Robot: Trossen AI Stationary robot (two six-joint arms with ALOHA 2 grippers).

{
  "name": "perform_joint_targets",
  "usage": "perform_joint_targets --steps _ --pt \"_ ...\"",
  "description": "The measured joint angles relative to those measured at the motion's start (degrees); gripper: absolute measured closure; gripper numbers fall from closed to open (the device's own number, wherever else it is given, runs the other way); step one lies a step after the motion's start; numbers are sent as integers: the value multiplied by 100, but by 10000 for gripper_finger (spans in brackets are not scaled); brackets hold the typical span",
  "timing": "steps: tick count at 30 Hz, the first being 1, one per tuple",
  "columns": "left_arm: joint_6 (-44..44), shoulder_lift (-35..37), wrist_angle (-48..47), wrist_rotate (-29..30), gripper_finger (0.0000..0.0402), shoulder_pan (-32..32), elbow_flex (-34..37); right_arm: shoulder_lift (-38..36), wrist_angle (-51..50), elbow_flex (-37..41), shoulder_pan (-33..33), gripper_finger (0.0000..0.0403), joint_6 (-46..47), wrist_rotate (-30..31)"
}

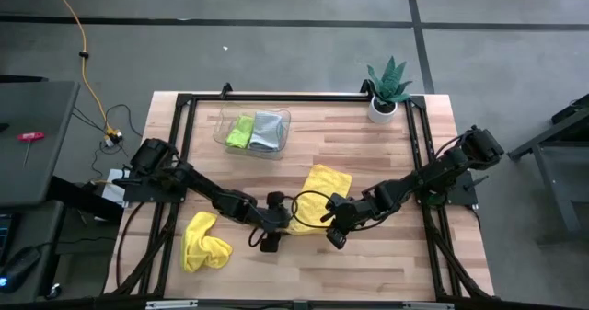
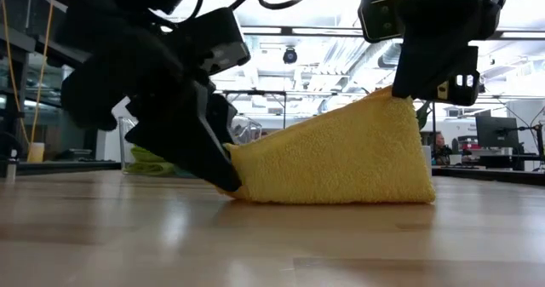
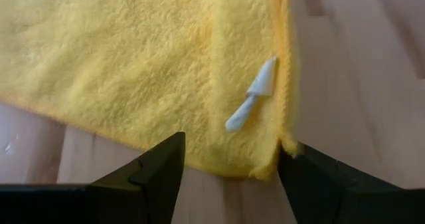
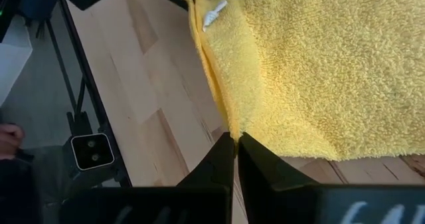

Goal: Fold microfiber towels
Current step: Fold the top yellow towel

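yellow towel (image 1: 317, 195): near edge hidden under both grippers in the high view; cut off by the frame in both wrist views
left gripper (image 2: 223, 163): fingertips at the towel's corner, contact itself not resolvable in the low view
white tag (image 3: 254, 94): on the towel's hem, print too small to read
clear tray (image 1: 230, 119): beyond the towel; folds of the green and grey cloths inside can't be told
person (image 2: 438, 144): behind the towel, mostly blocked, blurred

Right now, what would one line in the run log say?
left tool: open at yellow towel corner | right tool: shut on yellow towel edge, lifted | second yellow towel: crumpled, untouched
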State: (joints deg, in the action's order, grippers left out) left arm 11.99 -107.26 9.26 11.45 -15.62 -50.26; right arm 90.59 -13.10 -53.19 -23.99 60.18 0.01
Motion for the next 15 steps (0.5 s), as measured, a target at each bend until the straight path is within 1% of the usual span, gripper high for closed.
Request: perform_joint_targets --steps 3,7,13,15 --pt "2 1 -154 386 215 -112 0 0 0 0 0 403 0 0" --pt "63 44 -196 594 280 -225 -2 0 -1 0 0 403 0 0" --pt "140 44 -151 582 385 -227 -2 0 0 0 0 403 34 0" --pt "216 44 -125 531 395 -223 -2 0 0 2 0 403 44 0"
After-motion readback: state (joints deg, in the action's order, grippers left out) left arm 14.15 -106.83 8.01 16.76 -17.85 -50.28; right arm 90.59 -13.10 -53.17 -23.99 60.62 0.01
